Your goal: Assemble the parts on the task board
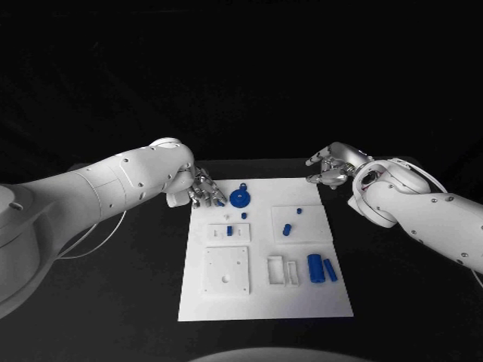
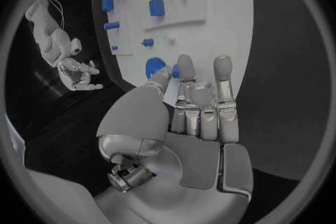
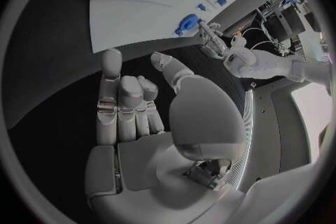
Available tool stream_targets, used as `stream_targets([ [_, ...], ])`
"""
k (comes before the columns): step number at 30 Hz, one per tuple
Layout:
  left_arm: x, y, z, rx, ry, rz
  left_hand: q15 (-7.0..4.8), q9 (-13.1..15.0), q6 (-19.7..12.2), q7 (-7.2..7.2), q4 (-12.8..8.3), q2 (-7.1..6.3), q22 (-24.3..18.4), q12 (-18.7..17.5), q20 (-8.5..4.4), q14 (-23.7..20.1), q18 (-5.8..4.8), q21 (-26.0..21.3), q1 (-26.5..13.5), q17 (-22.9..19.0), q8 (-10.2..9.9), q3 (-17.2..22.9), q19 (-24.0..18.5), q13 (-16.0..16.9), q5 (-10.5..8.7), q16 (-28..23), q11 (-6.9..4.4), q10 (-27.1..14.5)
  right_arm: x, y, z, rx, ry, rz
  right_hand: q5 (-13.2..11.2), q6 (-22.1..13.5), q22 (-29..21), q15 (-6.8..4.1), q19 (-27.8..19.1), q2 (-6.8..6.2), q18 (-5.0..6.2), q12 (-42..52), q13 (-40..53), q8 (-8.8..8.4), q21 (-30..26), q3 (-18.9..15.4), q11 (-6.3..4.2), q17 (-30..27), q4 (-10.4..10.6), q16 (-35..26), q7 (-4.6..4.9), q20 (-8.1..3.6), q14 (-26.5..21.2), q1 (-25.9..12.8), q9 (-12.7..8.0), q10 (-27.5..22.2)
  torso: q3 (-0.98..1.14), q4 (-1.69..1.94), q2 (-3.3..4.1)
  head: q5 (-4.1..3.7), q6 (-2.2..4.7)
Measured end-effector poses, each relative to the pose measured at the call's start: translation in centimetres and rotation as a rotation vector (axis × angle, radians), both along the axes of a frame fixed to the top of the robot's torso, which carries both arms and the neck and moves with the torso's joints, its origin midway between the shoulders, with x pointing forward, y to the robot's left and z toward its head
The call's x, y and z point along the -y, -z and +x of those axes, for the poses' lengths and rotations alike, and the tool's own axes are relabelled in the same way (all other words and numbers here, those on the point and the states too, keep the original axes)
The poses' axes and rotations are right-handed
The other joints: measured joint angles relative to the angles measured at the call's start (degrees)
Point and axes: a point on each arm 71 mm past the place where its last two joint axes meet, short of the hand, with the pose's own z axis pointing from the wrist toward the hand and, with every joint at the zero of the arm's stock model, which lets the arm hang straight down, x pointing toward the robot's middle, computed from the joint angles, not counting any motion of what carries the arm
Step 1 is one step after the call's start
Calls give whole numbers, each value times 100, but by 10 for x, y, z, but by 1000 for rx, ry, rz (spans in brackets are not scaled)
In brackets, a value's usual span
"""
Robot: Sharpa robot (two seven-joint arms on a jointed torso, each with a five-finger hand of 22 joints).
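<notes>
Meanwhile both hands (image 1: 204,188) (image 1: 330,167) hover empty, fingers apart; blue cylinder (image 1: 315,268) lies lengthwise along the task board (image 1: 307,302).

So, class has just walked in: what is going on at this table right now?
A two-armed robot is set up to assemble small blue parts on a white task board. Neither hand holds anything yet. The left hand hovers at the board's far left corner, fingers close to the large round blue part. The right hand waits, open, just past the far right corner. Two blue cylinders lie untouched near the board's right edge.
</notes>
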Motion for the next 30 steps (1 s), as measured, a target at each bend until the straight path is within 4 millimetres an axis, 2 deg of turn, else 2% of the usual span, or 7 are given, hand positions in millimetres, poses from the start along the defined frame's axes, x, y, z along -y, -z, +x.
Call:
stream_targets([
  [5,0,1,-1,-6,-2,-10,5,61,-29,29,-258,47,5,-4,0,2,0,12,13,23,0,234,0,-18,291,22,1,-1,0,0,0,0,1,0,0,0,0,0,0,0,0,0,-4,0,0,0,0,0,0,0,1,0,0,0,0,0,-1,1,0,-3,-5],
  [10,0,1,-2,-12,-7,-22,22,202,-40,40,-269,114,4,-4,21,-1,0,47,-52,54,23,229,-21,-66,534,23,29,10,1,0,0,-1,2,-1,0,-1,0,0,0,0,0,0,-4,0,0,0,0,0,0,0,1,0,0,0,0,0,-2,1,1,3,-5],
  [20,-5,2,-7,-30,-18,-64,25,283,-45,49,-270,145,4,184,42,30,0,99,-83,142,22,229,-42,-349,600,63,31,9,2,1,1,-2,5,-3,0,-2,0,0,0,0,0,0,-4,0,0,0,0,0,0,0,2,0,0,0,0,0,-1,7,-3,14,-10],
  [30,-15,-11,-25,-20,-29,-136,-1,336,-3,91,-285,171,3,448,64,123,0,99,-109,259,2,213,-20,-733,736,63,37,3,7,2,2,-4,16,-8,0,-10,1,0,0,0,0,0,-3,0,0,0,0,0,0,0,10,0,0,0,0,0,-3,42,-31,24,-36],
])
